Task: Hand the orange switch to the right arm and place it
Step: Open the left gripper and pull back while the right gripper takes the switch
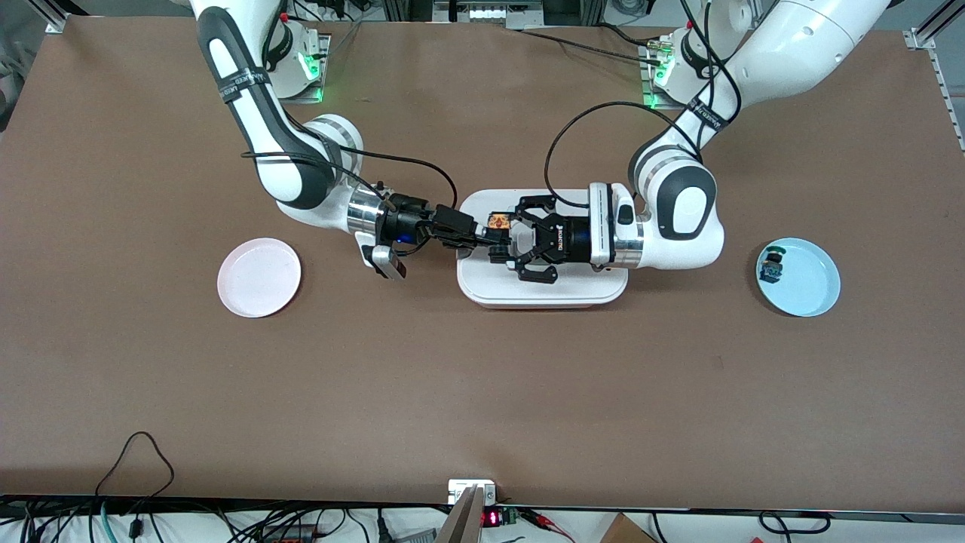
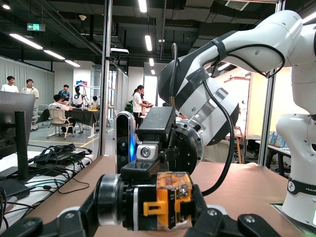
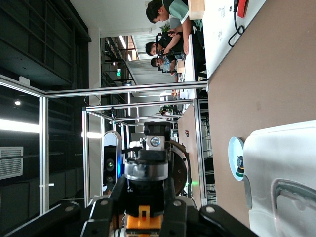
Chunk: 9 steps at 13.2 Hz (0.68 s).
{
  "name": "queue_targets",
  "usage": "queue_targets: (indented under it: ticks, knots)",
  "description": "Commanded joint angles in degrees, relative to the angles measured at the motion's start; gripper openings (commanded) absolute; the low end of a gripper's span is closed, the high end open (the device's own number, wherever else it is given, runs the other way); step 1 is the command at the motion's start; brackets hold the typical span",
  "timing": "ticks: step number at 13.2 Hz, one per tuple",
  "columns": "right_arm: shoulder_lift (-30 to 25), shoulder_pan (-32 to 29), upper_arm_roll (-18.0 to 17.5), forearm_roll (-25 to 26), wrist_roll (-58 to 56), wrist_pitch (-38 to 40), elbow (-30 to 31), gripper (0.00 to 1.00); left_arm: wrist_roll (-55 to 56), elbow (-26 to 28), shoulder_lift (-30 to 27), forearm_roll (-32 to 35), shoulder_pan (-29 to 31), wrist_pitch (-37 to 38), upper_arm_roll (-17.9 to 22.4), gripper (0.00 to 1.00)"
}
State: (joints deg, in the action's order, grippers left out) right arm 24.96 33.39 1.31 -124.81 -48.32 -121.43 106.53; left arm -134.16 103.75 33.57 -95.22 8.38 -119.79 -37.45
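Mid-handoff at frame centre: our right gripper (image 1: 499, 243) pinches the switch (image 1: 498, 222); left gripper (image 1: 520, 243) still holds it; placing remains.

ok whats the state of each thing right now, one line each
orange switch: in the air over the white tray, between both grippers
right gripper: at the switch, over the tray
left gripper: closed on the switch
white tray: flat at mid table
pink plate: bare, toward the right arm's end
blue plate: holds a green-capped switch
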Motion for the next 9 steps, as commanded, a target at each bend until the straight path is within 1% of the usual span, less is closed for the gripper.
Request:
queue_targets:
  ticks: [1, 2, 4, 5, 8, 9]
  knots:
    - [0.62, -0.96, -0.43, 0.09, 0.95, -0.21, -2.38, 0.00, -1.11, 1.10, -0.53, -1.54, -0.12, -0.35, -0.08, 0.00]
    - [0.62, -0.96, -0.43, 0.09, 0.86, -0.21, -2.38, 0.00, -1.54, 1.19, -0.53, -1.54, -0.21, -0.27, -0.08, 0.02]
    - [0.53, -0.96, -0.43, 0.09, 0.95, -0.21, -2.47, 0.00, -2.07, 1.10, -0.79, -1.54, -0.03, -0.27, -0.08, 0.98]
    - [0.53, -1.05, -0.43, 0.09, 0.95, -0.12, -2.38, 0.00, -1.46, 1.19, -1.23, -1.54, 0.06, -0.27, -0.08, 1.00]
    - [0.53, -1.13, -0.34, 0.35, 1.30, -0.21, -2.56, 0.00, -1.11, 1.19, -1.49, -1.46, 0.32, -0.18, -0.08, 1.00]
    - [0.53, -1.48, -0.34, 1.84, 1.30, -0.12, -2.56, 0.00, 0.20, 1.10, -2.02, -1.28, 0.32, -0.18, 0.01, 1.00]
